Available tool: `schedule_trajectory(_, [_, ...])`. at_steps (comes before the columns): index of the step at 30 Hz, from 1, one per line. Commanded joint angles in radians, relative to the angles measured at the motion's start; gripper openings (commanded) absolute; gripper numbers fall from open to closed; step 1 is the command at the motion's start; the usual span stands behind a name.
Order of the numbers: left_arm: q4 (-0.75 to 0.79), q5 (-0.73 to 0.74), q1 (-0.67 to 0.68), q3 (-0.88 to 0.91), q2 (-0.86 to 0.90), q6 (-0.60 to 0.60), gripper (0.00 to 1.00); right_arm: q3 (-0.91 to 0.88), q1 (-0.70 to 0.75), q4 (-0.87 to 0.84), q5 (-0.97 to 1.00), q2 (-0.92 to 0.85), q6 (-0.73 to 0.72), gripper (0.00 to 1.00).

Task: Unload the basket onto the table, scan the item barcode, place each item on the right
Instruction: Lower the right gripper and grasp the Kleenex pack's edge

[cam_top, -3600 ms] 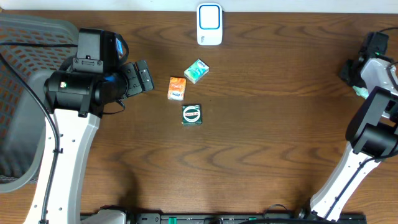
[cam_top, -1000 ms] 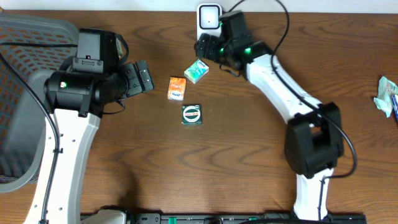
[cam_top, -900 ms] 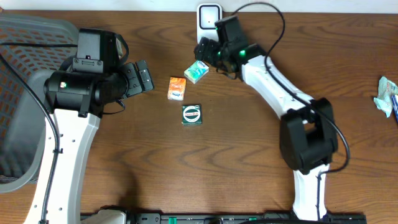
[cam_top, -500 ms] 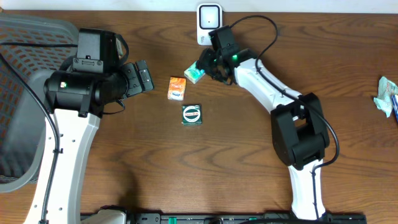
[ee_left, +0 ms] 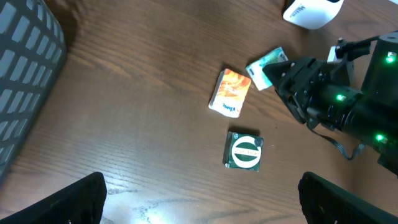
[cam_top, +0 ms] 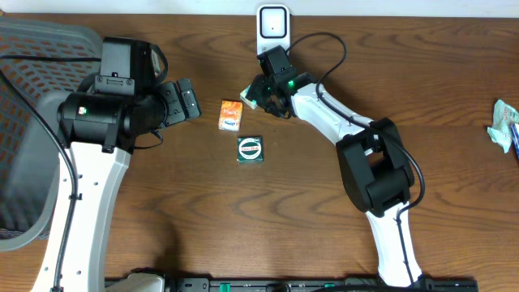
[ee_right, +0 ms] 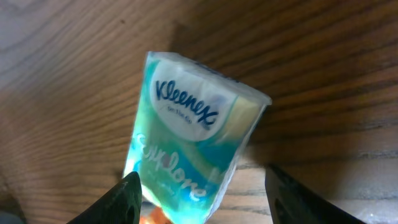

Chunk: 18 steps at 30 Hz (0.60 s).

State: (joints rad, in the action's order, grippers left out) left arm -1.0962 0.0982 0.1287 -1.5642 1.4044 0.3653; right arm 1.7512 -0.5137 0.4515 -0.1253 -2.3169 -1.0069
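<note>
One second on, right hand [ee_right: 202, 175] straddles the tissue pack [ee_right: 189, 124]

Orange packet [cam_top: 231, 114], green box [cam_top: 250, 150] and scanner [cam_top: 273, 28] all near the tissue pack [ee_right: 186, 143].

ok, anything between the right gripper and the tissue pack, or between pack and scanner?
Nothing visible. The right gripper straddles the tissue pack; only bare table lies between it and the scanner.

Teal-and-white Kleenex tissue pack [ee_right: 189, 146], label up and slanted, sits near the white, blue-ringed scanner [cam_top: 273, 24], at its 7 o'clock.
</note>
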Motion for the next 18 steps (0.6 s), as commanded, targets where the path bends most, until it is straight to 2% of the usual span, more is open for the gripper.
schedule_trajectory(1, [-0.003,-0.006,-0.004,-0.012,0.000,-0.006,0.98,-0.012,0.009,0.006,0.024,-0.035,-0.029,0.59])
schedule_trajectory(5, [-0.003,-0.006,-0.004,-0.012,0.000,-0.006,0.98,-0.012,0.010,0.000,0.037,-0.035,-0.028,0.50])
schedule_trajectory(8, [-0.003,-0.006,-0.004,-0.012,0.000,-0.006,0.98,-0.012,0.011,0.000,0.050,-0.035,-0.028,0.26])
schedule_trajectory(14, [-0.003,-0.006,-0.004,-0.012,0.000,-0.006,0.98,-0.012,0.011,-0.019,0.048,-0.035,-0.028,0.22])
schedule_trajectory(16, [-0.003,-0.006,-0.004,-0.012,0.000,-0.006,0.98,-0.012,0.010,-0.018,0.048,-0.035,-0.023,0.17])
schedule_trajectory(18, [-0.003,-0.006,-0.004,-0.012,0.000,-0.006,0.98,-0.012,0.010,-0.018,0.034,-0.035,0.007,0.05])
